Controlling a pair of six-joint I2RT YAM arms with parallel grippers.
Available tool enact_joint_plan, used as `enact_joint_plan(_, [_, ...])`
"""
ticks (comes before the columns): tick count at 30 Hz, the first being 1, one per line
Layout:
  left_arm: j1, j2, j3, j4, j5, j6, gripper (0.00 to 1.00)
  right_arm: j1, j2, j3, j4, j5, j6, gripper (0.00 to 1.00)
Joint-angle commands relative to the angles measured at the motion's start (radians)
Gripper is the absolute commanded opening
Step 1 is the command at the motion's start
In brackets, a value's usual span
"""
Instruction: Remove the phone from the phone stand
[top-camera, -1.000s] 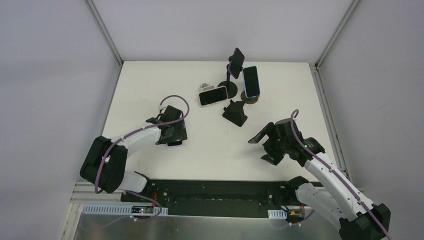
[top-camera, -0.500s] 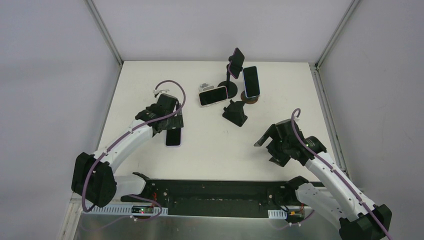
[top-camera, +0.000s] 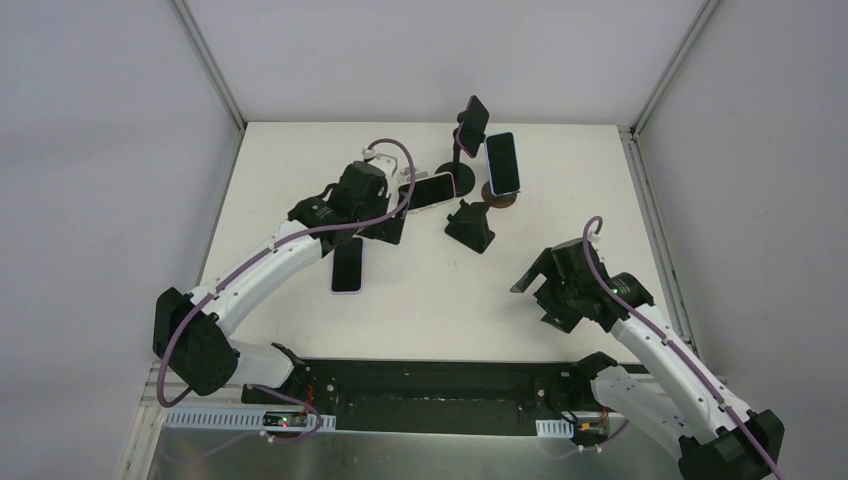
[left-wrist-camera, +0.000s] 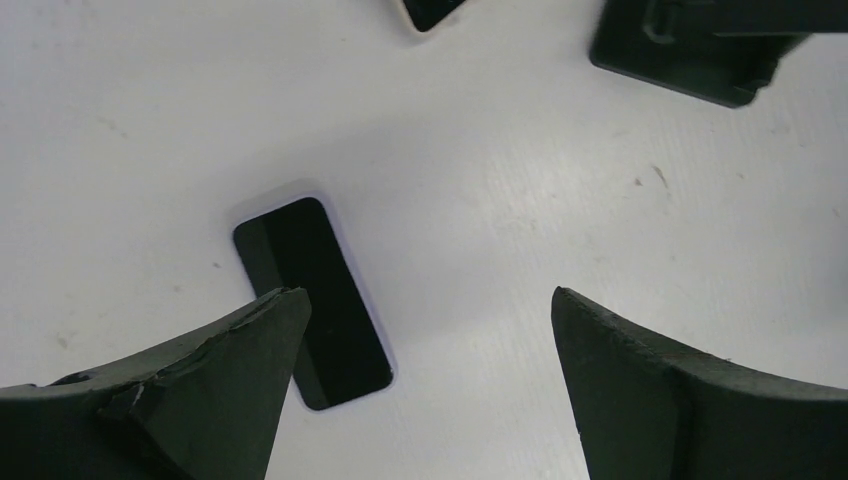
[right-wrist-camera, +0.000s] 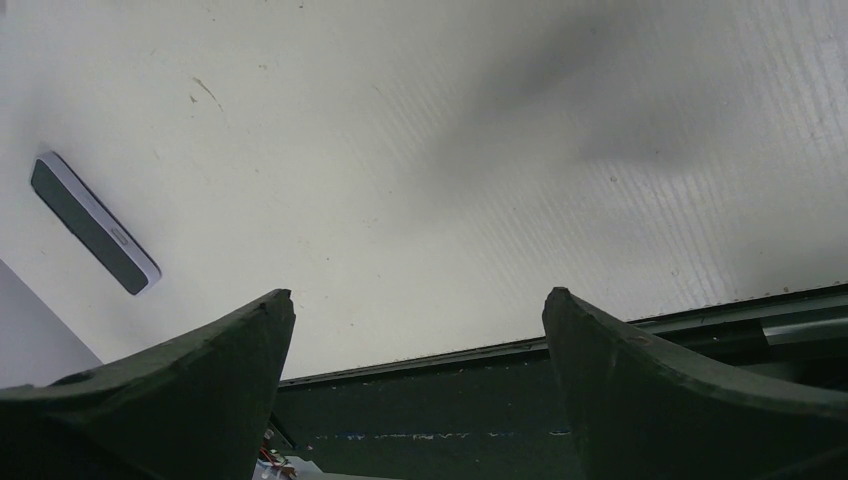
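A dark-screened phone (top-camera: 347, 265) lies flat on the white table, free of any stand; it also shows in the left wrist view (left-wrist-camera: 312, 300) and the right wrist view (right-wrist-camera: 95, 222). My left gripper (top-camera: 388, 225) is open and empty, raised over the table between that phone and the stands; its jaws stand wide apart (left-wrist-camera: 428, 292). A second phone (top-camera: 430, 190) leans on a small white stand. A blue-edged phone (top-camera: 502, 163) stands on a round brown stand. A dark phone (top-camera: 472, 120) sits on a tall black stand. My right gripper (top-camera: 536, 292) is open and empty (right-wrist-camera: 417, 293).
An empty black stand (top-camera: 470, 225) sits just right of my left gripper, its base at the top right of the left wrist view (left-wrist-camera: 690, 50). The table's front edge with a black rail (right-wrist-camera: 500, 400) lies below my right gripper. Grey walls close in the table.
My left gripper has left the flat phone lying on the table and moved up and to the right toward the stands. The right arm has barely shifted.
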Motion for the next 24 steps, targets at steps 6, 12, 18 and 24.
enact_joint_plan(6, [-0.016,-0.045,0.042,0.131,0.259,-0.021,0.98,0.001,-0.011,0.022,-0.029,0.032,-0.017,0.99])
enact_joint_plan(12, [-0.016,-0.007,0.084,0.180,0.335,0.002,0.98,0.001,-0.023,0.016,-0.034,0.029,-0.009,0.99])
enact_joint_plan(18, [-0.016,0.120,0.154,0.193,0.285,-0.078,0.97,0.002,-0.046,0.012,-0.043,0.030,0.000,0.99])
enact_joint_plan(24, [-0.016,0.282,0.234,0.196,0.183,-0.195,0.94,0.002,-0.077,0.015,-0.074,0.030,0.010,0.99])
